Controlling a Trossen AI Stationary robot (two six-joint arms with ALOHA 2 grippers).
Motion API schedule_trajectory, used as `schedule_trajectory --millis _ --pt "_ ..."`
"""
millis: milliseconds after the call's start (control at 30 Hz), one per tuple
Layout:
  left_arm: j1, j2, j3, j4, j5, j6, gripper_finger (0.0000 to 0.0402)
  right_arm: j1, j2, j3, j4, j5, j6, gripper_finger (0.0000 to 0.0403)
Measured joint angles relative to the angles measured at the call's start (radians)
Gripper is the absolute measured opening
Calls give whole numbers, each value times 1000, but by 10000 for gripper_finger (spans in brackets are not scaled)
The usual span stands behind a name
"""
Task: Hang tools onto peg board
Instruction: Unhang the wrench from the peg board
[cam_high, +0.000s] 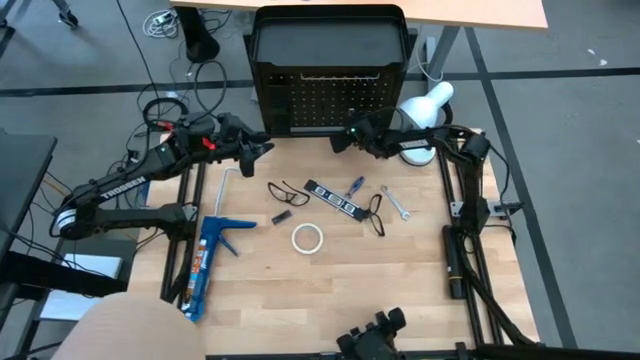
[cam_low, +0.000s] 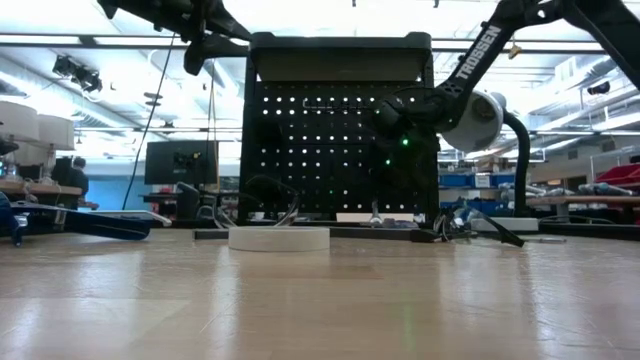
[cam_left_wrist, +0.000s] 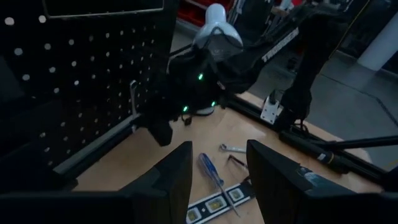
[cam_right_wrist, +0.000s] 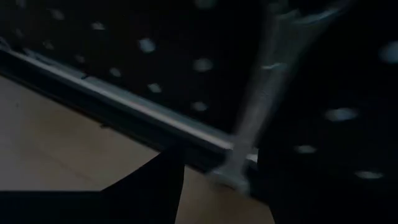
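Note:
The black peg board (cam_high: 330, 100) stands upright at the table's far edge. A silver wrench (cam_left_wrist: 132, 96) hangs on its front face, also seen in the right wrist view as the wrench (cam_right_wrist: 261, 93). My right gripper (cam_right_wrist: 221, 186) is open close in front of the board (cam_high: 340, 143), its fingers on either side of the wrench's lower end (cam_right_wrist: 233, 177). My left gripper (cam_left_wrist: 217, 168) (cam_high: 262, 152) waits open and empty in the air left of the board. A white tape ring (cam_high: 307, 238), a blue-handled screwdriver (cam_high: 354, 186), a black strip with white marks (cam_high: 335, 198), black-framed glasses (cam_high: 288, 192) and a second wrench (cam_high: 397, 203) lie on the table.
A white desk lamp (cam_high: 425, 105) stands right of the peg board, behind my right arm. A blue caulking gun (cam_high: 210, 255) lies near the table's left edge. Bare wood shows toward the near edge (cam_high: 380, 290).

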Motion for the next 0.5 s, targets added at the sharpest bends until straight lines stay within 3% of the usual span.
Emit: schedule_trajectory --millis 267,500 --pt "0 -9 0 4 26 -8 156 9 38 28 -36 46 130 201" --pt "1 -9 0 6 25 -5 156 0 46 28 -31 72 165 171"
